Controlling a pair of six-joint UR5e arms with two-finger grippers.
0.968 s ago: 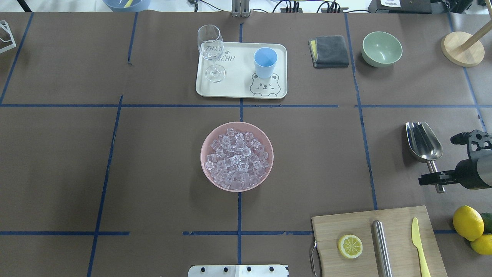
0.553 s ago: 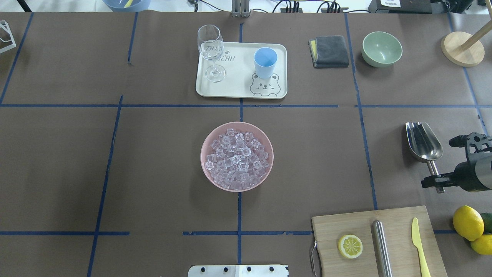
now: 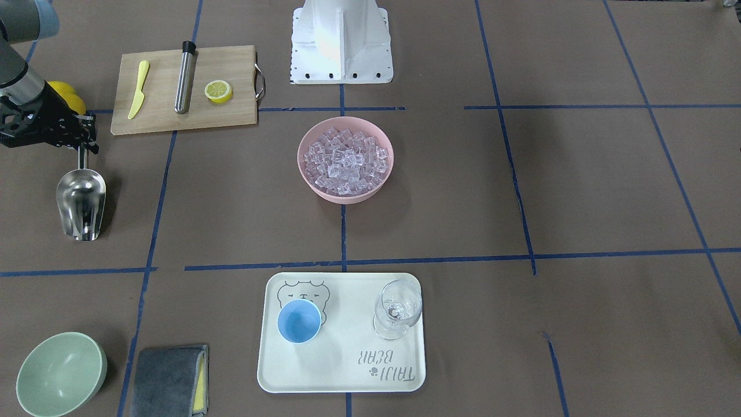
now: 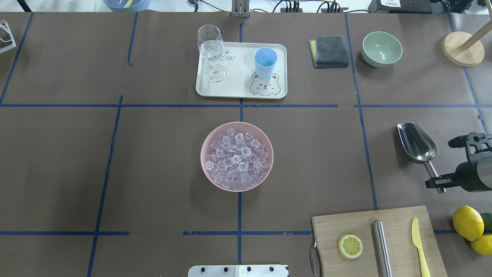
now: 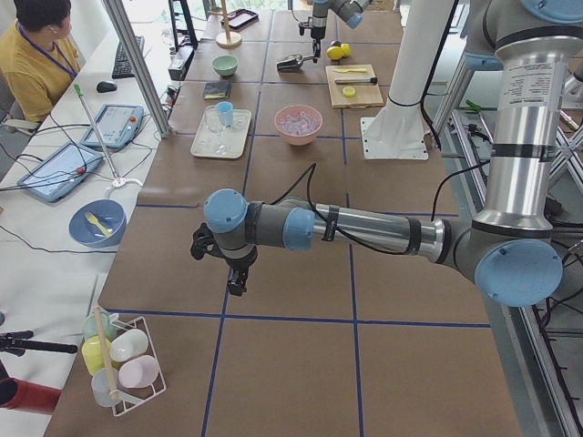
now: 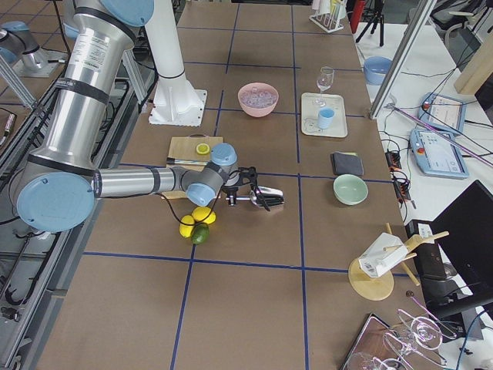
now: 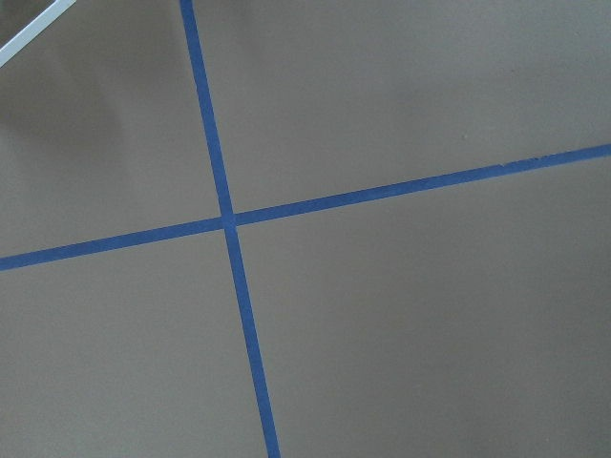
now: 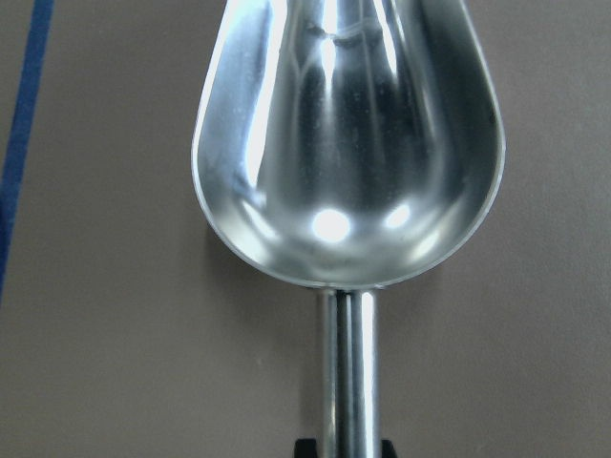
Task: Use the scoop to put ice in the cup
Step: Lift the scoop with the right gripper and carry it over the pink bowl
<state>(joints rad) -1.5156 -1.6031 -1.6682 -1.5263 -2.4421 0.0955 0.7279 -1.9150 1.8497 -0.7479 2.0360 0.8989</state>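
Currently the right tool (image 4: 438, 185) is clenching the tip of the thin rod handle of the shiny stainless-steel scoop (image 4: 418, 143), at the worktop's (image 4: 153, 154) right side. Pinched so far back, the scoop is risking swivelling once loaded with clear ice cubes (image 4: 236, 156).

Scoop (image 8: 348, 143) mouth cut off (top edge, right wrist view).

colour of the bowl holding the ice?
Pink. The bowl shows best in the overhead view.
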